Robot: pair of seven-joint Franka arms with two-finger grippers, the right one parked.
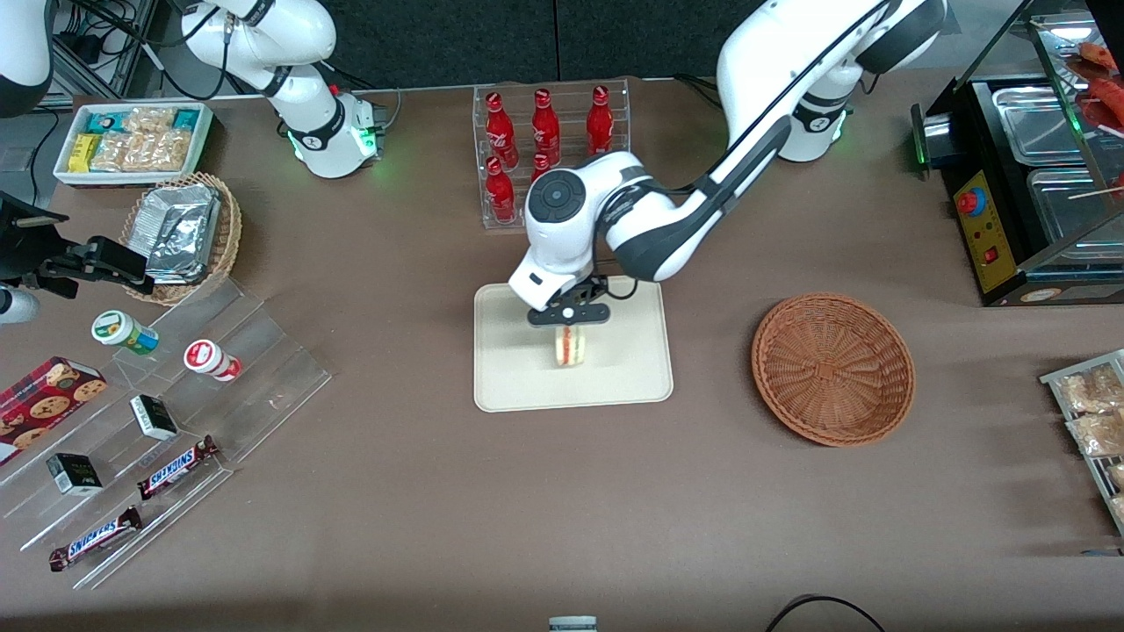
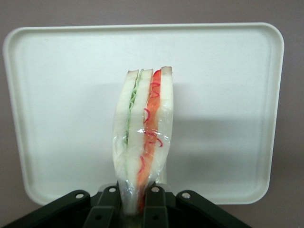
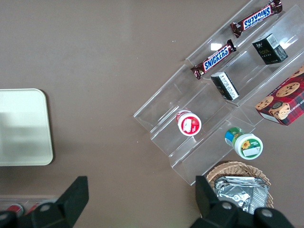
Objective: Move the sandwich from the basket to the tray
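While the gripper [image 1: 569, 326] hangs over the middle of the tray [image 1: 509, 386], its jaws are closed narrowly on one end of the sandwich [image 1: 570, 346], which is wrapped in clear film (the wrist view shows the film pinched between the two dark fingers [image 2: 154, 202]). The sandwich stands on edge, with its white bread and its red and green filling turned up toward the wrist camera, and it points down at the tray. From the front view I cannot tell if its lower end already touches the tray or is just above it. The basket [image 1: 832, 369] is empty and lies well apart from the tray, toward the working arm's end of the desk.

My judgement is that the carrying is almost done and only the release remains. The risk is in this release. The sandwich is thin and upright, so if the jaws open while it is above the tray, it can fall on its side, maybe slide toward the low rim. The slippery film can also stick to one finger and pull the sandwich when the gripper lifts.
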